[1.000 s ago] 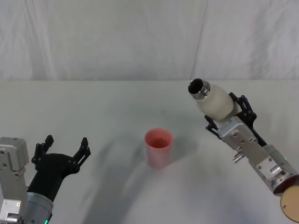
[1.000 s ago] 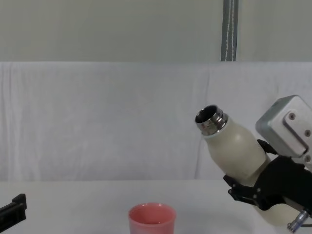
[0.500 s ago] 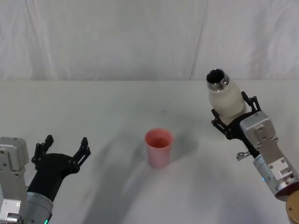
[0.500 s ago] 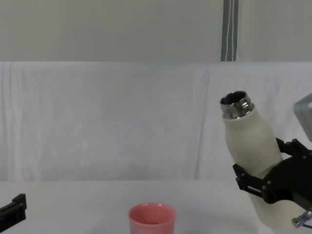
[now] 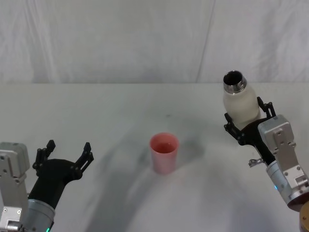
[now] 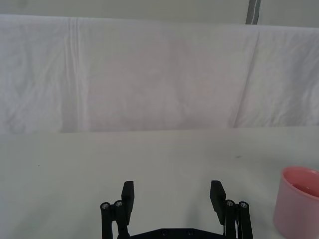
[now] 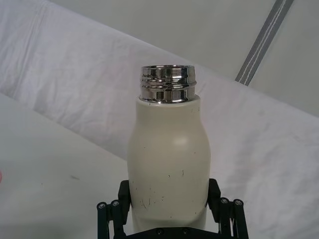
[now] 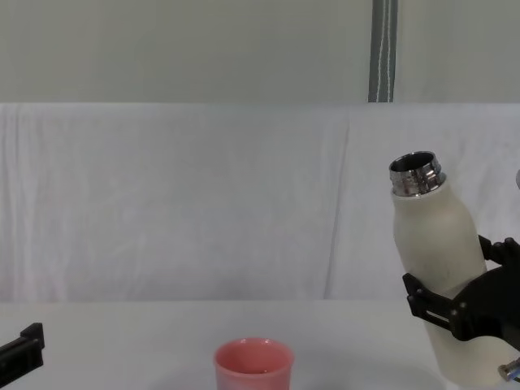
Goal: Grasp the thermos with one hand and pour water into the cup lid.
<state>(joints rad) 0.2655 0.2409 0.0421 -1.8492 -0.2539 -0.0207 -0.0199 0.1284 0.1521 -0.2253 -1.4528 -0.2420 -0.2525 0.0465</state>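
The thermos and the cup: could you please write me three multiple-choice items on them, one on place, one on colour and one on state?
1. Where does the cup stand?
A. On the table, left of the thermos
B. In the left gripper
C. On top of the thermos

2. What colour is the cup?
A. Blue
B. Pink
C. Green

3. How is the thermos held?
A. Lying flat on the table
B. Upside down over the cup
C. Nearly upright, neck open, in the right gripper

Answers:
1. A: the cup sits alone on the table, between the grippers, with the thermos to its right.
2. B: its wall and rim are pink.
3. C: the right gripper clamps the thermos body, steel neck pointing up and uncapped; the left gripper rests open, holding nothing.
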